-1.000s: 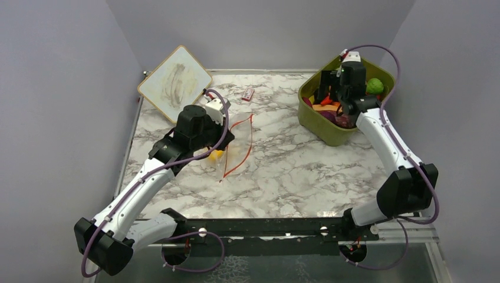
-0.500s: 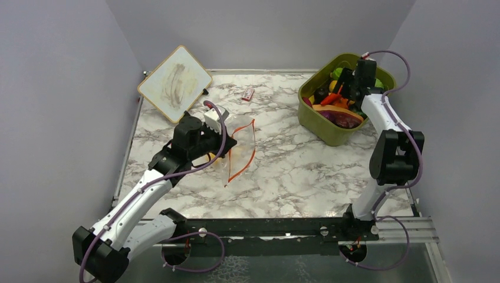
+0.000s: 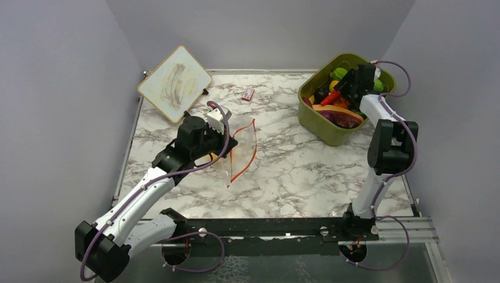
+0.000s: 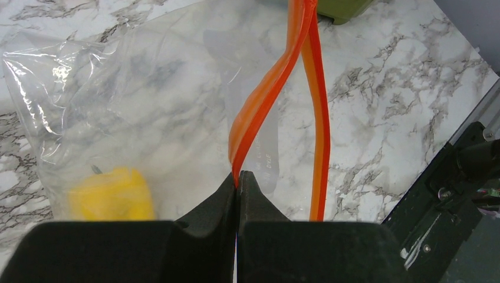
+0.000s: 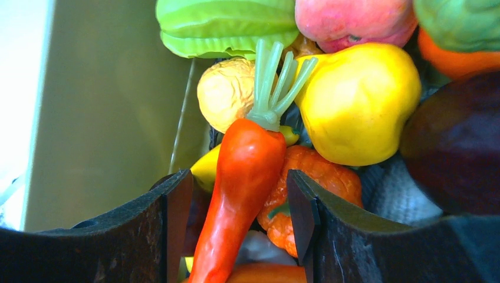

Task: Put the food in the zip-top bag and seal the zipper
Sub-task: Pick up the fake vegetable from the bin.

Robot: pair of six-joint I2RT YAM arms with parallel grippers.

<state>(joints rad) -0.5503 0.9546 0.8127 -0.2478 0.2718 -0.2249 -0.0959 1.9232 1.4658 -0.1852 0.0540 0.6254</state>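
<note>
The clear zip-top bag (image 3: pixel 240 141) lies left of centre with its mouth open. A yellow toy food (image 4: pixel 112 194) sits inside it. My left gripper (image 4: pixel 237 177) is shut on one side of the orange-red zipper (image 4: pixel 265 100) and holds it up; the other zipper side (image 4: pixel 318 118) hangs apart from it. My right gripper (image 5: pixel 239 183) is open inside the olive-green tub (image 3: pixel 330 137). Its fingers stand either side of an orange-red carrot with a green stalk (image 5: pixel 247 159), not closed on it. The tub also holds yellow (image 5: pixel 354 100), green (image 5: pixel 224 23), pink and dark purple (image 5: pixel 460 141) food.
A small whiteboard (image 3: pixel 175 84) leans at the back left. A red-white packet (image 3: pixel 247 94) lies near the back edge. The tub wall (image 5: pixel 106 106) is close on the right gripper's left. A black rail (image 3: pixel 271 227) runs along the near edge.
The right gripper has moved down into the tub, over the carrot. The left gripper has shifted slightly, still holding the zipper.
</note>
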